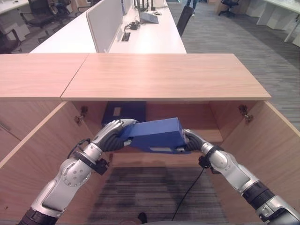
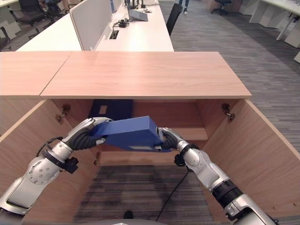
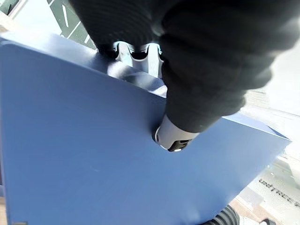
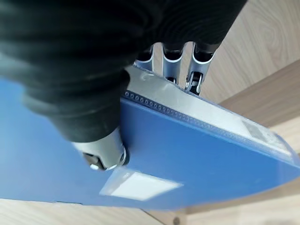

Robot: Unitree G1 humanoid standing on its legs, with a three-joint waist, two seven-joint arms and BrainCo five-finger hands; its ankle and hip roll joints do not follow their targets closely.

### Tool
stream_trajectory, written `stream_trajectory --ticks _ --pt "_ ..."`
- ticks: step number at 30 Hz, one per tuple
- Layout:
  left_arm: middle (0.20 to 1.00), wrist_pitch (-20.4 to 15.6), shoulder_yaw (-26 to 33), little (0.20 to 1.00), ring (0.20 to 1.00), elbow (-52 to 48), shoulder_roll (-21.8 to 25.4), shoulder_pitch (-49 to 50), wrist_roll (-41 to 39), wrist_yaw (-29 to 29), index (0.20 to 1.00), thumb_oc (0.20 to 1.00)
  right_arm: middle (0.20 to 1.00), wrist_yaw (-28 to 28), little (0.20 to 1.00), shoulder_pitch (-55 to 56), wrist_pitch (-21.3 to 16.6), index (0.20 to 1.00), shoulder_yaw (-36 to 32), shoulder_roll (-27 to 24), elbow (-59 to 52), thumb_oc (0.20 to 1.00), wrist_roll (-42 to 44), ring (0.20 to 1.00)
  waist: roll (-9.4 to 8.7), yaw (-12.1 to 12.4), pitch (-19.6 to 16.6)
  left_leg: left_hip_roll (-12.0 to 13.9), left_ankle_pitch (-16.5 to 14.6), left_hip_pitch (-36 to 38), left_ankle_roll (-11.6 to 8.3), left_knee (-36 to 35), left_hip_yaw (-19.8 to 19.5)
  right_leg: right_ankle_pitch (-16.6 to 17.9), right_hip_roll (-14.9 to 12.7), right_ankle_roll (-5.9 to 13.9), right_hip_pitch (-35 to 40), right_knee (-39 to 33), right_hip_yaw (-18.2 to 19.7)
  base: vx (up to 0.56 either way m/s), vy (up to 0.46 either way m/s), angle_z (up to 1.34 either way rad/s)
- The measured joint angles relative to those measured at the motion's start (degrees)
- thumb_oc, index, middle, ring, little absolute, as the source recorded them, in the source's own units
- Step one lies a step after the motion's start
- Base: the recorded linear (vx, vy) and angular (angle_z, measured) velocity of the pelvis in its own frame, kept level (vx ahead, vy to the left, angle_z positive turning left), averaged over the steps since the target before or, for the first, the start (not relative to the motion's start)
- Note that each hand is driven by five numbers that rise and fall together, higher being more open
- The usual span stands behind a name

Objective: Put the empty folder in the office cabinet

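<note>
The left hand (image 1: 114,133) at 9 o'clock grips the blue folder and the right hand (image 1: 193,139) at 3 is closing on it, before the open cabinet (image 1: 159,77).

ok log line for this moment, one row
phase: carry to cabinet | blue folder: held in front of open cabinet, not yet inside | left hand: gripping folder | right hand: closing on folder
</note>
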Motion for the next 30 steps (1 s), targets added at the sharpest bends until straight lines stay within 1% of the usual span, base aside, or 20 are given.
stream_trajectory --ticks 5,12,13,14,15,16,17,18,19,20,21,22,23,24,26,27,28,30 --pt "0.2 1.35 0.04 0.2 0.2 0.13 0.12 0.01 -1.3 -0.01 0.2 0.2 0.2 0.03 0.2 0.0 -0.07 0.2 1.37 0.9 1.33 0.2 2.2 0.2 -0.08 0.06 -0.02 0.0 0.0 0.0 0.0 0.0 -0.02 0.01 0.0 0.0 0.01 0.01 -0.02 0.0 0.0 0.0" --pt "0.2 1.48 0.2 0.2 0.2 0.39 0.24 0.02 -2.16 0.0 0.2 0.2 0.2 1.27 0.2 -0.99 -0.06 0.2 1.73 0.61 1.66 0.2 2.05 0.2 -0.28 0.1 -0.15 -0.01 0.0 0.0 0.0 0.0 -0.06 0.01 0.0 0.0 0.04 0.05 -0.08 0.0 0.0 0.0" --pt "0.266 1.47 0.16 0.266 0.266 0.62 0.25 0.1 -2.41 -0.02 0.266 0.266 0.2 1.45 0.2 -1.01 -0.04 0.2 1.78 0.59 1.7 0.2 2.05 0.2 -0.29 0.24 -0.15 -0.01 0.0 0.0 0.0 0.0 -0.07 0.01 0.0 0.01 0.07 0.07 -0.1 0.0 0.0 0.0" --pt "1.0 1.48 0.14 1.0 1.0 0.86 0.21 0.8 -3.07 -0.08 1.0 1.0 0.2 1.95 0.2 -1.03 0.05 0.2 2.12 0.42 1.77 0.2 2.05 0.2 -0.33 0.17 -0.16 -0.02 0.0 0.02 0.0 0.0 -0.07 0.01 0.0 0.01 0.07 0.17 -0.1 0.0 0.0 0.0" --pt "1.0 1.46 -0.1 1.0 1.0 0.87 -0.03 0.83 -4.57 -0.2 1.0 1.0 0.2 2.89 0.2 -1.04 0.06 0.2 2.75 0.16 1.96 0.2 2.13 0.2 -0.43 0.26 -0.19 -0.02 0.0 0.01 0.0 0.0 -0.09 0.01 0.0 0.01 0.08 0.11 -0.12 0.0 0.0 0.0" --pt "1.0 0.65 -1.06 1.0 1.0 0.81 -0.57 0.82 -6.28 -0.2 1.0 1.0 0.2 4.23 0.2 -1.14 0.02 0.2 3.95 0.18 1.95 0.2 2.04 0.2 -0.49 0.29 -0.23 -0.01 0.0 0.02 0.0 0.0 -0.1 0.0 0.0 0.01 0.1 0.03 -0.14 0.0 0.0 0.0" --pt "1.0 -0.4 -2.2 1.0 1.0 0.67 -2.5 1.68 -7.63 -0.76 1.0 1.0 0.2 6.41 0.2 -0.89 -0.08 0.2 7.43 0.67 1.96 0.2 1.94 0.2 -0.46 0.26 -0.21 -0.02 0.0 0.01 0.0 -0.01 -0.09 0.0 0.0 0.02 0.11 0.03 -0.13 0.0 -0.033 0.0" --pt "1.0 -0.51 -1.73 1.0 1.0 1.16 -3.8 4.47 -8.3 -1.24 1.0 1.0 0.2 7.75 0.2 0.31 -0.26 0.2 8.45 0.98 1.93 0.2 1.87 0.2 -0.45 0.21 -0.2 -0.02 0.0 -0.02 0.0 -0.01 -0.1 -0.01 -0.01 0.02 0.08 0.03 -0.13 -0.01 -0.032 0.0" --pt "1.0 -0.52 -0.89 1.0 1.0 2.04 -5.15 6.55 -9.57 -1.36 1.0 1.0 0.2 7.92 0.2 1.52 -0.44 0.2 8.29 1.06 1.94 0.2 1.88 0.2 -0.38 0.2 -0.16 -0.04 0.0 -0.03 -0.01 -0.01 -0.1 -0.01 -0.02 0.02 0.07 0.02 -0.14 -0.02 -0.033 0.01" --pt "1.0 0.33 2.15 1.0 1.0 6.26 -10.01 11.66 -12.25 -2.31 1.0 1.0 0.2 8.58 0.2 4.58 -0.25 0.2 7.43 0.94 1.97 0.2 1.0 0.2 -0.24 0.16 -0.15 -0.08 0.0 -0.07 -0.01 -0.01 -0.18 -0.03 -0.06 0.01 0.04 -0.02 -0.19 -0.01 -0.031 0.04" --pt "1.0 1.66 3.04 1.0 1.0 8.47 -11.3 13.17 -12.73 -2.4 1.0 1.0 0.2 8.73 0.2 5.98 0.16 0.2 7.15 0.67 2.09 0.2 0.79 0.2 -0.26 0.24 -0.15 -0.08 0.0 -0.11 -0.01 0.0 -0.33 -0.04 -0.05 -0.02 0.02 -0.03 -0.32 -0.01 -0.048 0.08" --pt "1.0 3.01 3.14 1.0 1.0 10.12 -11.43 13.3 -13.42 -2.45 1.0 1.0 0.2 8.87 0.2 6.49 0.87 0.2 7.29 0.37 2.37 0.2 -0.08 0.2 -0.27 0.48 -0.15 -0.07 0.02 -0.22 -0.02 0.0 -0.59 -0.05 -0.01 -0.05 0.0 -0.03 -0.58 -0.01 -0.051 0.14" --pt "1.0 3.16 3.82 1.0 1.0 10.99 -11.6 14.67 -13.61 -2.59 1.0 1.0 0.2 9.38 0.2 7.06 1.22 0.2 6.56 0.17 2.77 0.2 -1.4 0.2 -0.21 0.85 -0.24 -0.06 0.06 -0.65 -0.07 -0.03 -0.88 -0.14 0.06 0.03 -0.23 -0.01 -0.95 -0.01 -0.058 0.15" --pt "1.0 2.91 6.58 1.0 1.0 12.54 -13.76 16.27 -13.6 -2.66 1.0 1.0 0.2 9.64 0.2 8.89 0.98 0.2 3.88 0.24 2.82 0.2 -1.38 0.2 -0.07 0.81 -0.32 -0.07 0.08 -0.97 -0.1 -0.02 -1.11 -0.27 0.05 0.24 -0.48 -0.03 -1.18 -0.01 -0.05 0.12" --pt "1.0 3.23 8.56 1.0 1.0 14.38 -15.55 17.23 -13.59 -2.38 1.0 1.0 0.2 9.7 0.2 10.21 1.08 0.2 2.49 0.15 2.86 0.2 -1.45 0.2 -0.05 0.73 -0.3 -0.11 0.09 -1.02 -0.09 -0.01 -1.23 -0.26 0.04 0.23 -0.49 -0.02 -1.31 -0.01 -0.035 0.08" --pt "1.0 4.9 9.64 1.0 1.0 17.18 -16.05 18.07 -13.32 -1.8 1.0 1.0 0.2 9.76 0.2 11.34 1.67 0.2 1.67 0.03 3.81 0.2 -2.82 0.2 -0.2 0.84 -0.35 -0.15 0.11 -1.05 -0.11 -0.01 -1.6 -0.26 0.03 0.22 -0.43 -0.03 -1.65 -0.01 -0.031 0.1" --pt "1.0 5.56 9.63 1.0 1.0 17.48 -15.79 18.27 -13.09 -1.77 1.0 1.0 0.2 10.05 0.2 11.38 2.32 0.2 1.67 -0.18 4.06 0.2 -3.28 0.2 -0.24 1.14 -0.31 -0.15 0.14 -1.16 -0.16 -0.02 -1.74 -0.3 0.06 0.2 -0.48 -0.02 -1.8 -0.02 -0.051 0.11" --pt "1.0 5.54 9.58 1.0 1.0 18.48 -16.16 18.49 -13.0 -1.74 1.0 1.0 0.2 10.06 0.2 11.77 2.36 0.2 1.21 -0.39 4.11 0.2 -3.57 0.2 -0.15 1.47 -0.28 -0.17 0.18 -1.22 -0.21 -0.02 -1.87 -0.3 0.05 0.2 -0.5 -0.03 -1.98 -0.02 -0.072 0.06"
